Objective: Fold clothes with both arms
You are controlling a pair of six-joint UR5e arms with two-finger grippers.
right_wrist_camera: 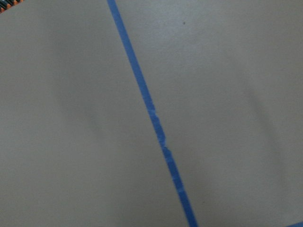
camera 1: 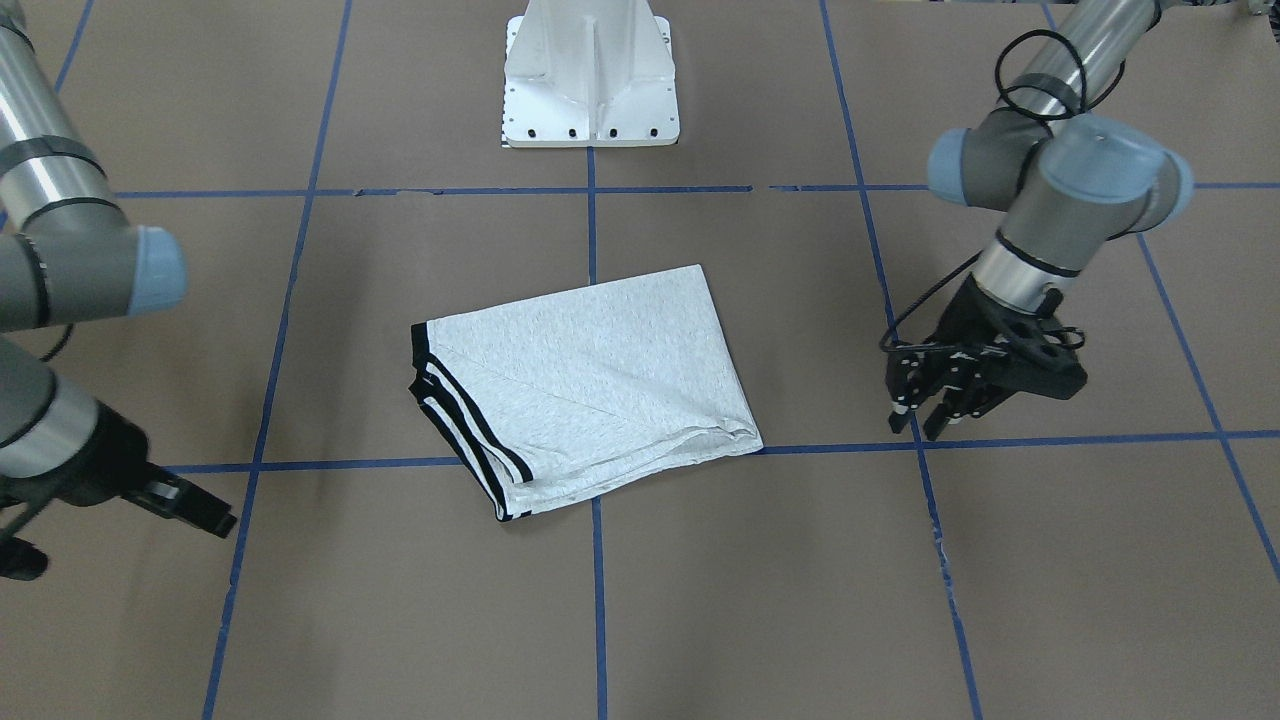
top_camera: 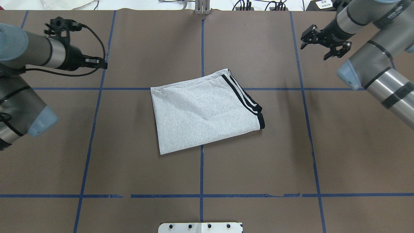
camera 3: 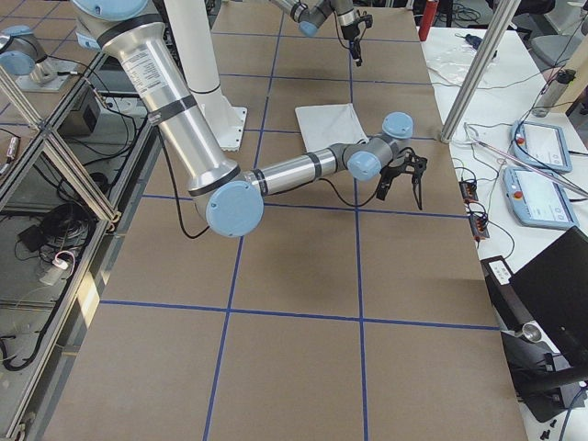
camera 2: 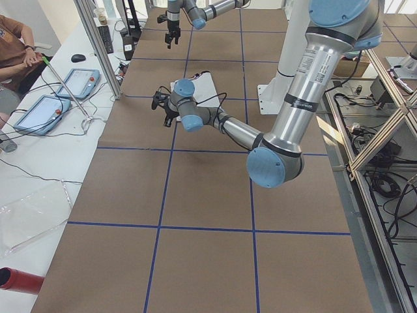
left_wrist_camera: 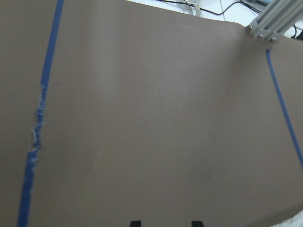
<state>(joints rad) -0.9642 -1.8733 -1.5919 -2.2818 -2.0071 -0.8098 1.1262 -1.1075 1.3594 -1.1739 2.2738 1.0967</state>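
The grey T-shirt (camera 1: 590, 380) lies folded into a flat, roughly square packet at the middle of the table, also in the overhead view (top_camera: 200, 113). Its black-and-white stripes (top_camera: 242, 95) run along the edge towards my right arm. The print and collar are hidden inside the fold. My left gripper (top_camera: 104, 65) hovers open and empty well clear of the shirt, near a blue tape line (camera 1: 915, 428). Its fingertips (left_wrist_camera: 136, 223) show apart in the left wrist view. My right gripper (top_camera: 313, 53) is open and empty, away from the shirt on the other side (camera 1: 222, 522).
The brown table is marked with a grid of blue tape (top_camera: 202, 195). The white pedestal base (camera 1: 590, 80) stands at the robot's edge. A side desk with tablets (camera 2: 52, 98) and a seated person (camera 2: 16, 45) lie beyond the far edge.
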